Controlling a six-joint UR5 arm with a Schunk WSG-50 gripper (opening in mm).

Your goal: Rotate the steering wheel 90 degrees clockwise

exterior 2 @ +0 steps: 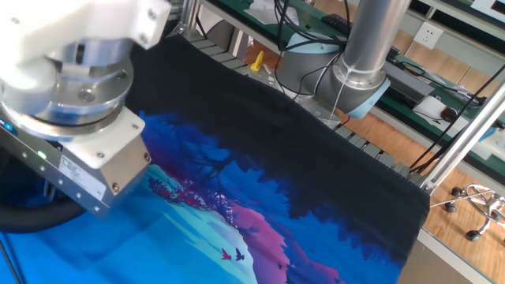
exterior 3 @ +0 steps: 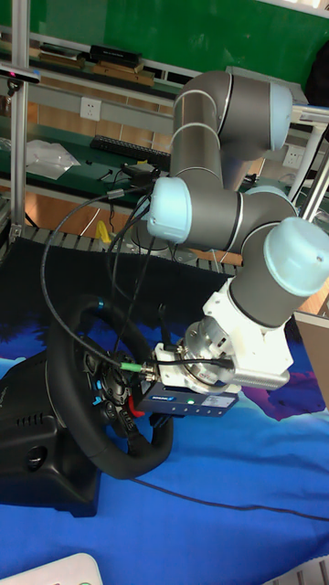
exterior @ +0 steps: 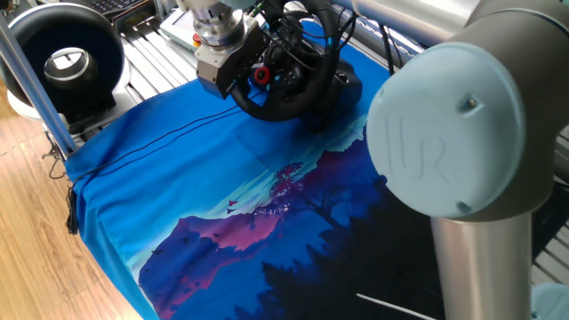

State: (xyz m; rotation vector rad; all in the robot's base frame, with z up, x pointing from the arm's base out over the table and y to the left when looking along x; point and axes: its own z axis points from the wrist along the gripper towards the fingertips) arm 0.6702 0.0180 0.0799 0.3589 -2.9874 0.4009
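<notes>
The steering wheel (exterior: 289,67) is black, with a thick rim, and stands tilted on its base at the back of the blue cloth. A red knob (exterior: 260,75) shows on its hub. My gripper (exterior: 242,82) is at the rim's lower left. In the tall fixed view the gripper (exterior 3: 146,388) reaches from the right to the near side of the rim (exterior 3: 73,393), beside the hub. The fingertips are hidden by the gripper housing (exterior 2: 87,170) and the rim, so I cannot tell whether they clamp it.
A black ring-shaped device with a grey-white centre (exterior: 67,58) stands at the back left behind an aluminium post (exterior: 36,89). A red stop button (exterior: 199,38) sits to the left of the wheel. My arm's large elbow (exterior: 444,142) fills the right foreground. Cables (exterior 3: 82,238) loop above the wheel.
</notes>
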